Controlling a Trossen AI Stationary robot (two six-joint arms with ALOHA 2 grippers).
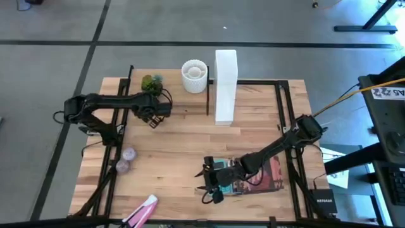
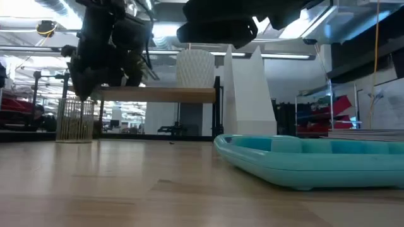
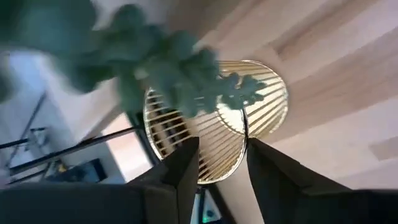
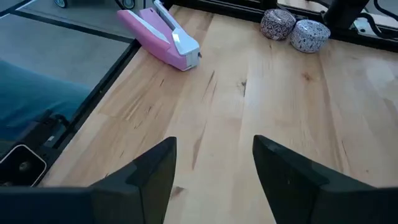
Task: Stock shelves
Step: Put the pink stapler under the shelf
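The shelves stand at the table's far left, with a white ribbed vase on the board. A gold wire basket below a green plant stands in front of the shelves' left end. Its bottom looks level with the tabletop. My left gripper comes down on it from above. My right gripper hangs open over the table's near middle, with nothing between its fingers, beside a teal tray. My left gripper has part of the basket's wire wall between its two fingers, beside the plant's leaves. The fingers slant down from the table's left side. Whether one finger is inside the basket, the fingers themselves hide. The basket stands upright below them.
A tall white file box stands right of the shelves. Two patterned round tins and a pink stapler-like thing lie at the near left. A red packet lies by the teal tray. Black frame rails run along the table's sides.
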